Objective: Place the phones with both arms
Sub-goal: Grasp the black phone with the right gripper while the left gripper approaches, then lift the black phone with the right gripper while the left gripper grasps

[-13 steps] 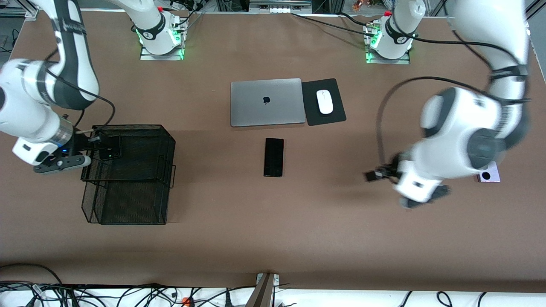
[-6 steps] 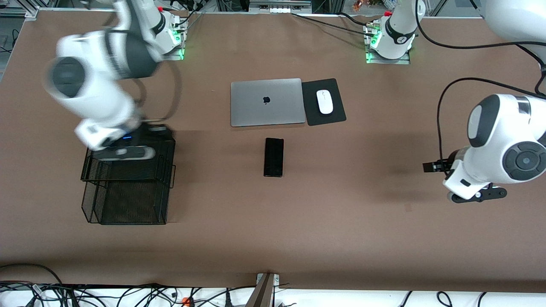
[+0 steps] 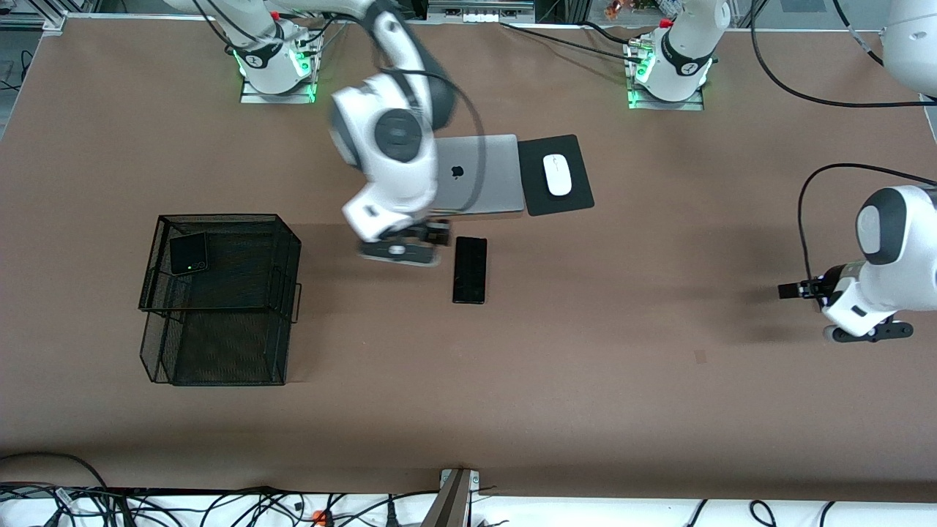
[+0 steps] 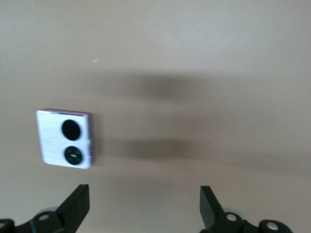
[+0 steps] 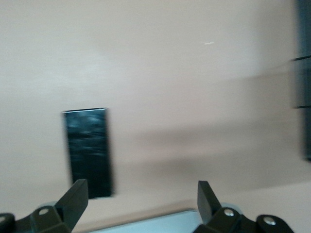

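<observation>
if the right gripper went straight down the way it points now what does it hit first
Probably bare table. The right gripper hangs open, and in its wrist view the long black phone lies off toward one finger, not between them. Depth is unclear, so that finger might clip its edge.

Front camera: high, facing my bases at 12 o'clock. Wrist cameras: close, looking down; my right shares the long slim phone (image 3: 469, 269) with front.

Robotics lab, staged as office desk. Evidence: two white robot arms (image 3: 388, 146) bolted to brown table (image 3: 585, 380) on metal base plates with green status lights; aluminium framing along table edge by bases; loose cable tangle on floor; desk props, namely silver laptop (image 3: 479, 176), white mouse (image 3: 557, 174), black mesh basket (image 3: 219, 300).
</observation>
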Robot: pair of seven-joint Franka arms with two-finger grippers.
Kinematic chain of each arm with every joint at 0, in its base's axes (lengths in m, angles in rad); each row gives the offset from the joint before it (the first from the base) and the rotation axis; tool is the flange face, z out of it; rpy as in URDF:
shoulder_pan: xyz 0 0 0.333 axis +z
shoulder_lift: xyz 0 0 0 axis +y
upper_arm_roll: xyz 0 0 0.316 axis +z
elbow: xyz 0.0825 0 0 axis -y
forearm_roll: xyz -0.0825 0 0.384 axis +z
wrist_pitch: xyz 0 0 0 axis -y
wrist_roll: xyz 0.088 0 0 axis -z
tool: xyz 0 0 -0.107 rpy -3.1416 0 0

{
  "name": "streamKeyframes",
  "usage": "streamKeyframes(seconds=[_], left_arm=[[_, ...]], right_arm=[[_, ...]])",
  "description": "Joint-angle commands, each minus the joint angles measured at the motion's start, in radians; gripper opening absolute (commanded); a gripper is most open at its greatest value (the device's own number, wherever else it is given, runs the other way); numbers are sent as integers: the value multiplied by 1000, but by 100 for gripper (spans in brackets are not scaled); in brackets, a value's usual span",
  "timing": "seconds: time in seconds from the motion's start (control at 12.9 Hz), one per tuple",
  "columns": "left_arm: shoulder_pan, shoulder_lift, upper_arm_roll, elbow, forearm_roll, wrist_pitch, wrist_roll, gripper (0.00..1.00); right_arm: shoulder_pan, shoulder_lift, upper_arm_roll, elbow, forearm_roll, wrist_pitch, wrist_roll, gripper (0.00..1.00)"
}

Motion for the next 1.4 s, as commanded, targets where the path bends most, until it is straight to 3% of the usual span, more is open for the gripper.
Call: streamKeyframes(seconds=[0.0,0.31,0.7,1.32], left_arm=[[65,47,-17,-7,74,94,167,100],[190,130,-22,1,65,279,313,100],[245,166,-19,10,-113,285,321,100],[247,182,-16,16,-83,287,327,100]], right_arm=[[-20,125,79,149,22,44,84,100],[3,183,119,138,22,95,138,100],[3,203,121,18,19,237,120,100],[-6,266,121,9,19,343,103,100]])
